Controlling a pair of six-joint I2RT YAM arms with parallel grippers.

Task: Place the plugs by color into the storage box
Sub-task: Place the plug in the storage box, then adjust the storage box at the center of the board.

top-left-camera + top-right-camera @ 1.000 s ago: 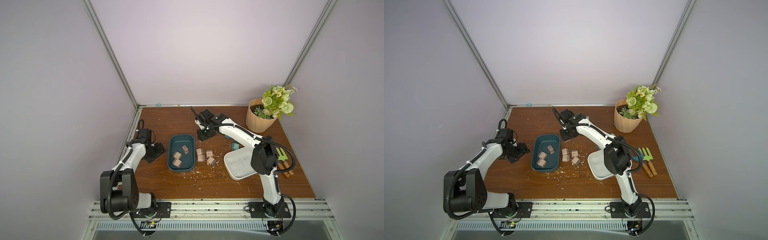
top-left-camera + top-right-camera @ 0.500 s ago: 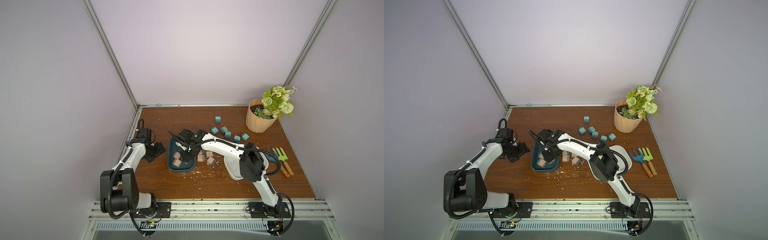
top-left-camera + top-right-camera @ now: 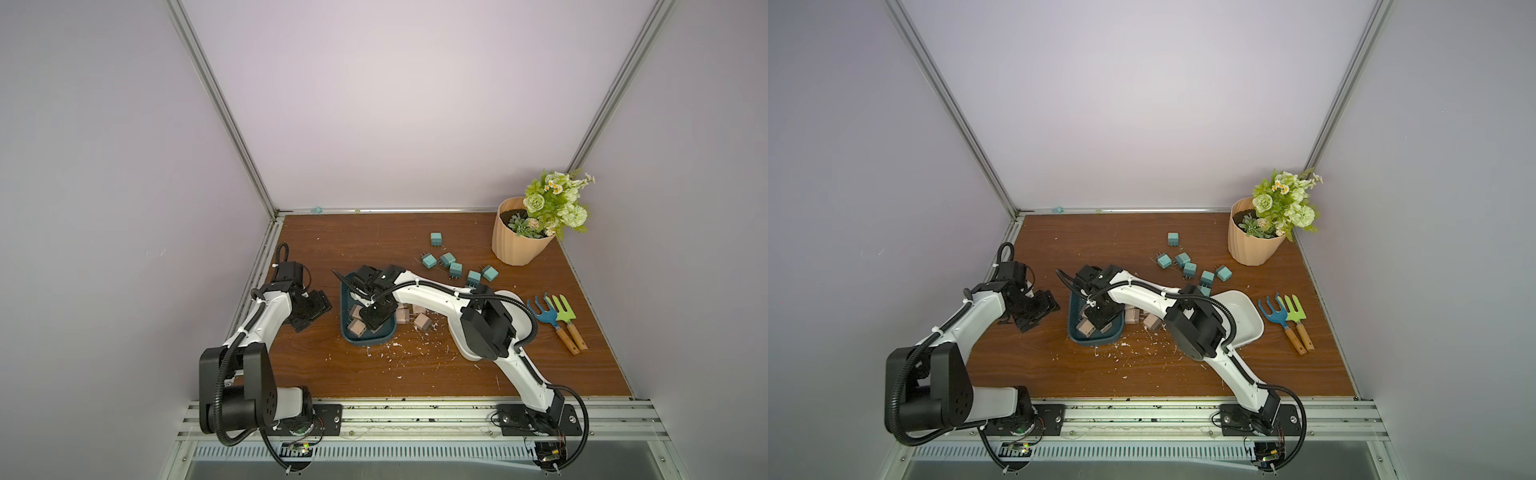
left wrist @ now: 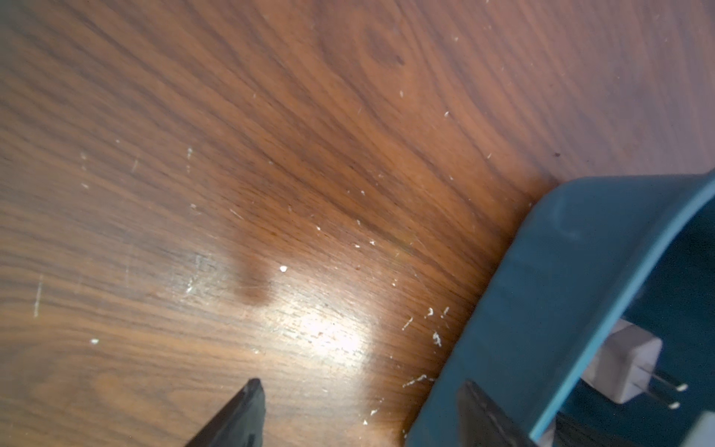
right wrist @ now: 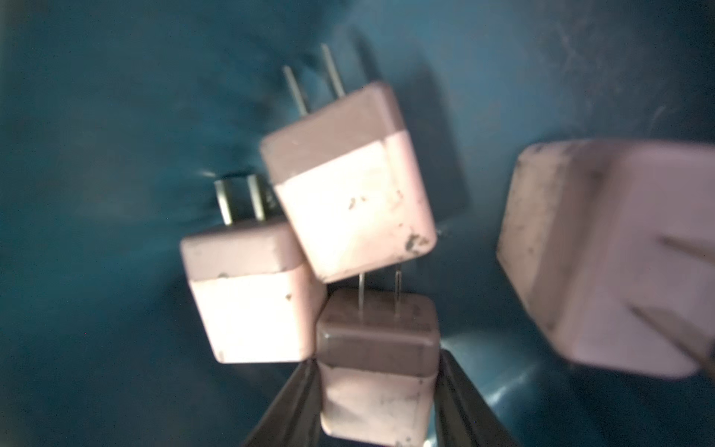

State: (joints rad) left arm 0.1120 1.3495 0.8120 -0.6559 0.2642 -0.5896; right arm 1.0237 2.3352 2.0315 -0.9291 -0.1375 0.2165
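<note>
A blurred pink plug point(image 5: 603, 255) is cut off at the right wrist view's edge.

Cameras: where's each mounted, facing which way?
Top views: high above the front rail, looking down on the table; both arms show.
Left wrist: on left arm, facing table and teal storage box wall; open left gripper shows.
Right wrist: on right arm, looking into the box; right gripper is letting go of a pink plug.
All share the box.
</note>
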